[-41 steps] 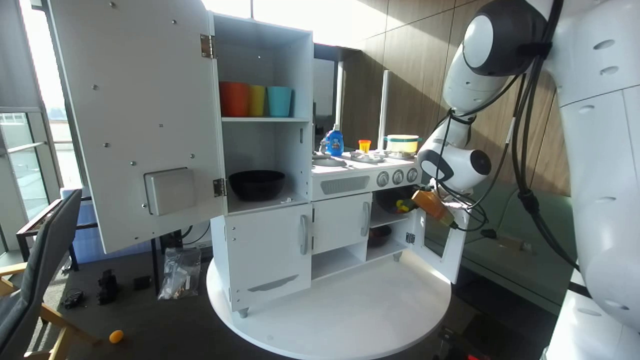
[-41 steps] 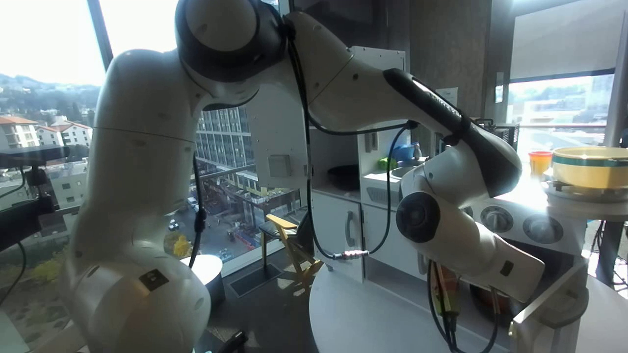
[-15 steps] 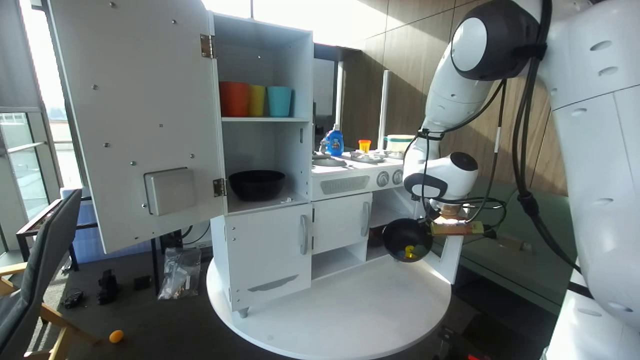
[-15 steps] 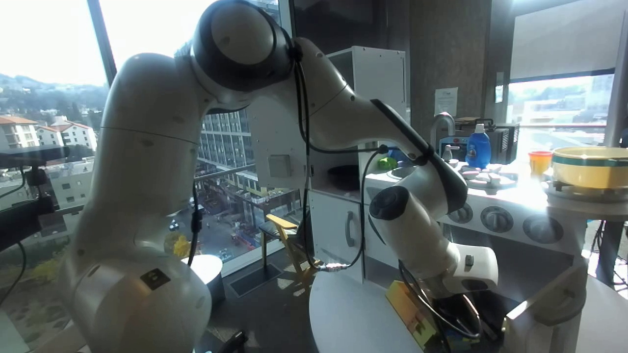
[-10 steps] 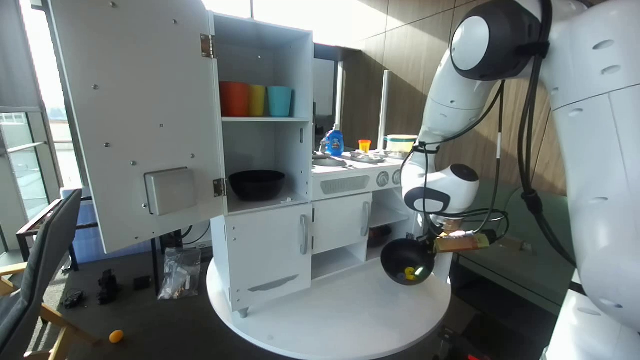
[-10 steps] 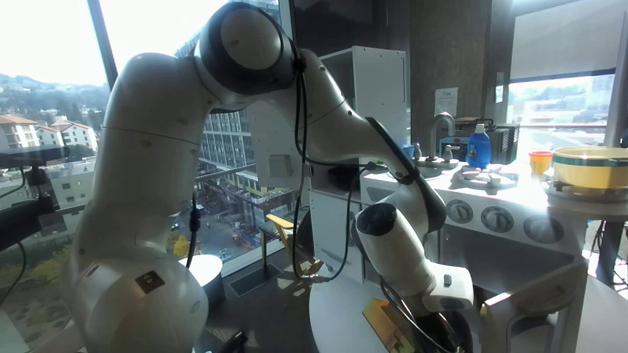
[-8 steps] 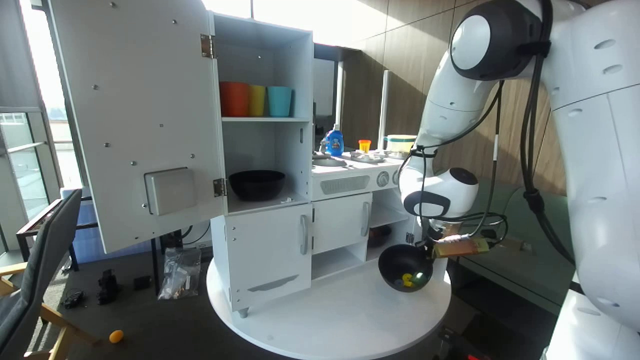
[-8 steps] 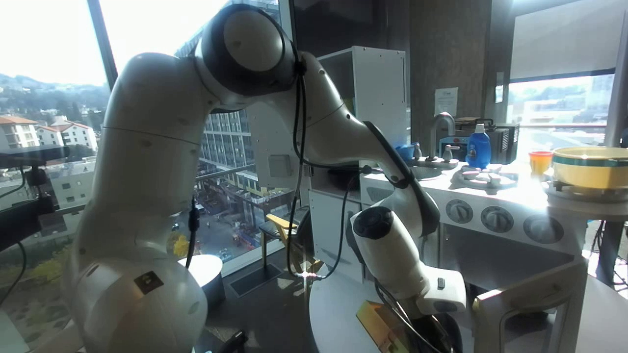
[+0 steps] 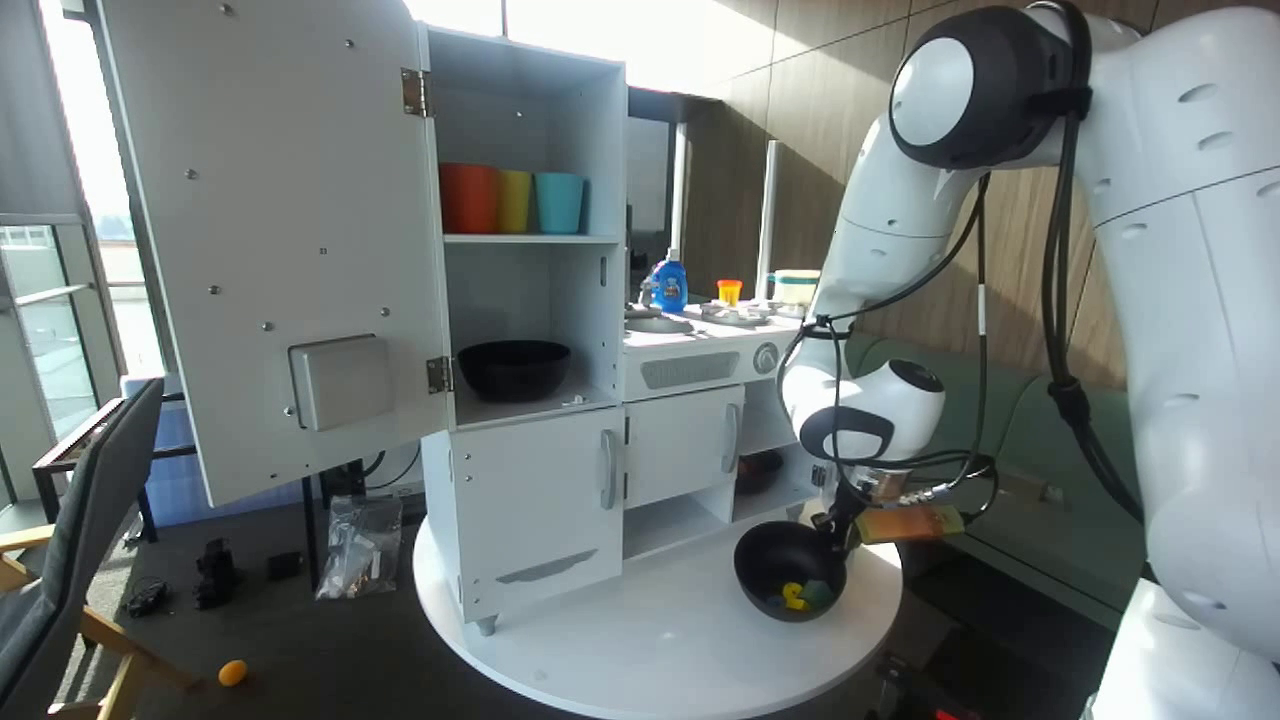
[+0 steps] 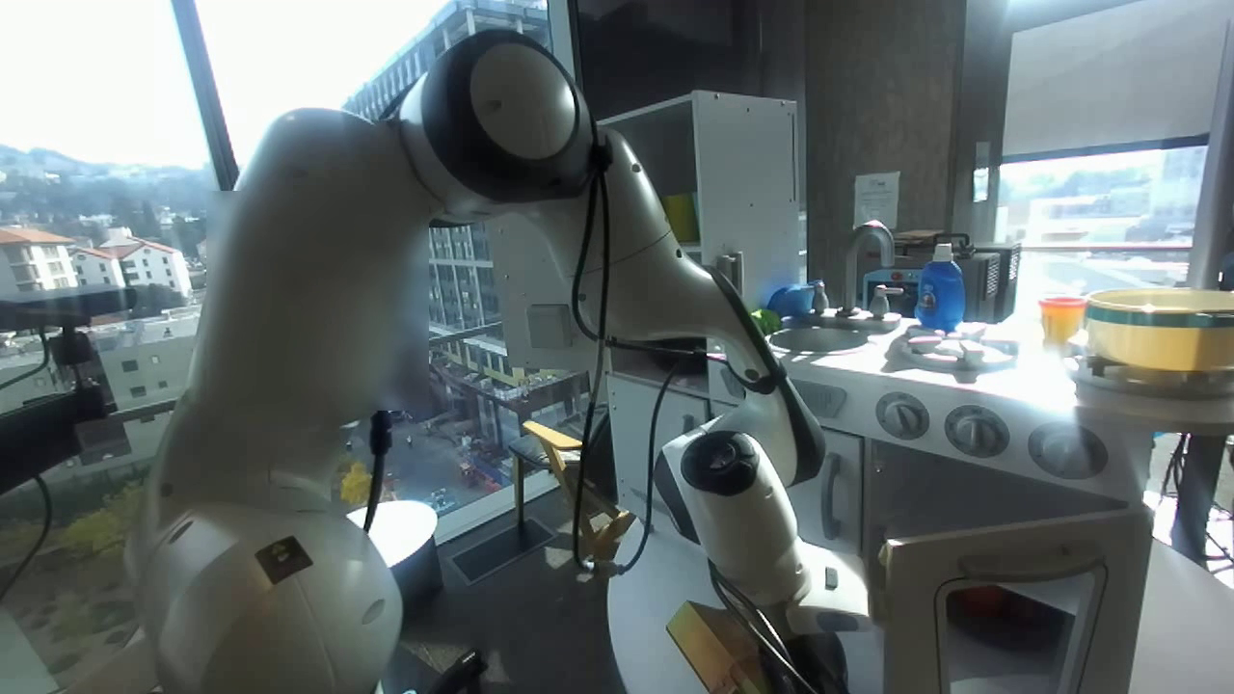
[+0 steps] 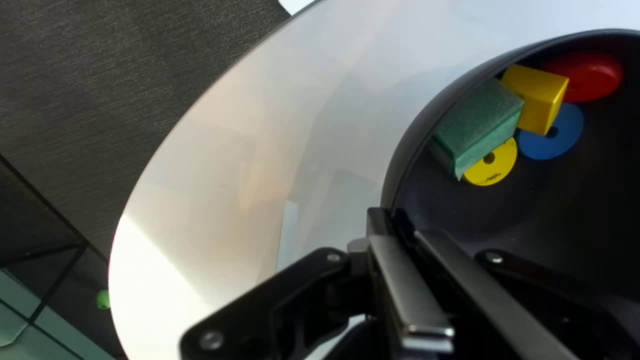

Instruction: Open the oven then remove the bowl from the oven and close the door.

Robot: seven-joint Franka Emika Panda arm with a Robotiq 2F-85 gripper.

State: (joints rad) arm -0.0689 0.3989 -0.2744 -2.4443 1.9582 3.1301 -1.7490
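Observation:
The dark bowl (image 9: 775,560) is outside the oven (image 9: 768,412), above the round white table. It is tilted and holds a green block (image 11: 475,122), a yellow block (image 11: 537,95) and several coloured discs. My gripper (image 11: 391,215) is shut on the bowl's rim, one finger inside and one outside; in an exterior view the gripper (image 9: 832,528) is at the bowl's right side. I cannot tell whether the bowl touches the table. The oven door (image 10: 921,569) stands partly open in an exterior view, hinged at its right edge; the arm mostly hides it elsewhere.
The round white table (image 9: 600,650) lies below and in front. Another dark bowl (image 9: 758,468) sits on the lower shelf. A wide black dish (image 9: 515,370) is in the tall cupboard, whose door (image 9: 270,200) is open. A yellow pot (image 10: 1157,333) stands on the stovetop.
The bowl, held in my gripper, has come out of the oven, then moved down and left over the table. The oven door has swung partway toward the opening.

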